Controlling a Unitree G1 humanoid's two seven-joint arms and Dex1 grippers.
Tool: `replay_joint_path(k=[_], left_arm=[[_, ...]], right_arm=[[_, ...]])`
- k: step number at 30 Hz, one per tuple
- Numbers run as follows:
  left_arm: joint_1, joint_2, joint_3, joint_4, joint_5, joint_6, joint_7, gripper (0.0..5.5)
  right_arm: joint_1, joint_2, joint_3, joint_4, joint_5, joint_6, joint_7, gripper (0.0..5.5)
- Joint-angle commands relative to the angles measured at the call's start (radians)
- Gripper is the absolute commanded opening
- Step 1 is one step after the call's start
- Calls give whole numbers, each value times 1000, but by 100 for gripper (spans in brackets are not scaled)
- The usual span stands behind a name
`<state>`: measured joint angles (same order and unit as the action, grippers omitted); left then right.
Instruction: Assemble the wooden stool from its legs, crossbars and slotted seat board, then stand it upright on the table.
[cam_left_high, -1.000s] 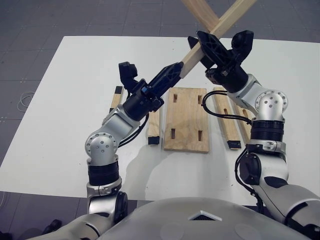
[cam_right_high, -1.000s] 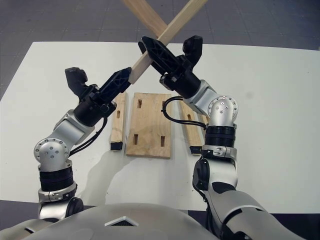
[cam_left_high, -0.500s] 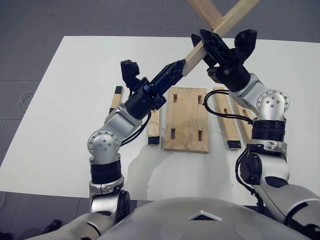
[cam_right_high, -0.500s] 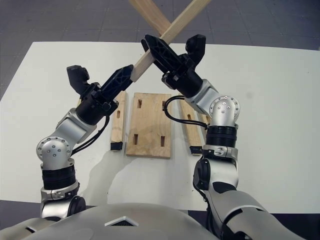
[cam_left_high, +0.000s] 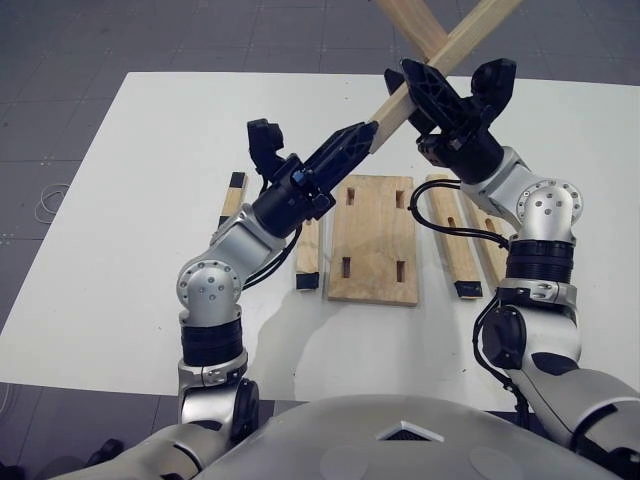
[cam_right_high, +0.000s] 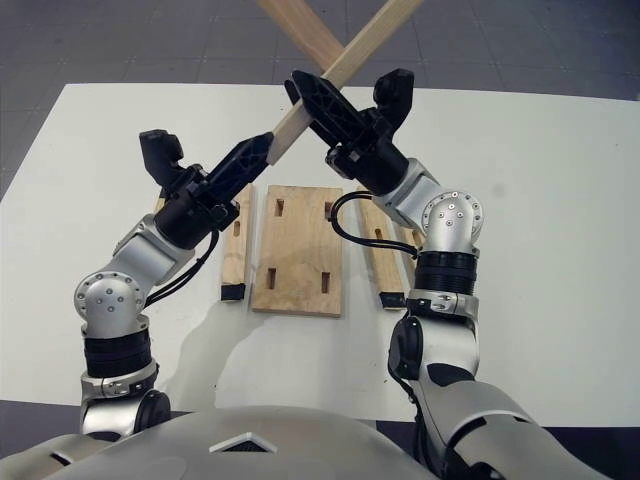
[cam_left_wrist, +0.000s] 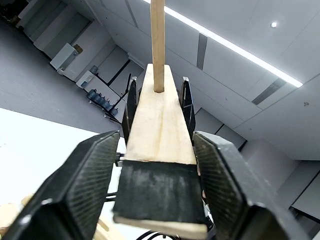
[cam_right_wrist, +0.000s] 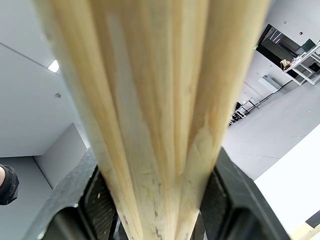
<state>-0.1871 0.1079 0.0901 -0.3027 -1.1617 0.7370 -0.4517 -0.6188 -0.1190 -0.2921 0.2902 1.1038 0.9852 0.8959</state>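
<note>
Seat board (cam_left_high: 373, 240): pale plywood rectangle with four slots, lying flat on the table (cam_left_high: 120, 220). Two bars lie to its left: near bar (cam_left_high: 308, 262), black-capped, just beside the board; outer bar (cam_left_high: 233, 197), black-capped, partly hidden. Two more lie parallel to its right: slotted bar (cam_left_high: 452, 245), black-capped, and edge bar (cam_left_high: 490, 250). Left bar (cam_left_high: 470, 32), black-capped at its lower end, is clamped in the left gripper (cam_left_high: 360, 138); right bar (cam_left_high: 408, 18) is clamped in the right gripper (cam_left_high: 412, 82). Both are raised and joined, one ending at the other's side
</note>
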Motion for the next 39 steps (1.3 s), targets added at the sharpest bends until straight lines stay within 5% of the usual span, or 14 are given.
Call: replay_joint_path(k=[1,16,22,39], left_arm=[[-1,14,-4,-7,5,7,-3,330],[65,124,132,-11,-24,-2,5,350],[48,162,160,-20,52,-60,10,350],[77,172,32,-81,118,-57,-19,350]], right_arm=[[-20,-8,0,-11,9,6,6,203],[-11,-63,-15,-13,-23,-12,-1,203],[-5,-222,108,-78,-257,-164,51,203],[-25,-309,366,82,-656,-711,418,203]])
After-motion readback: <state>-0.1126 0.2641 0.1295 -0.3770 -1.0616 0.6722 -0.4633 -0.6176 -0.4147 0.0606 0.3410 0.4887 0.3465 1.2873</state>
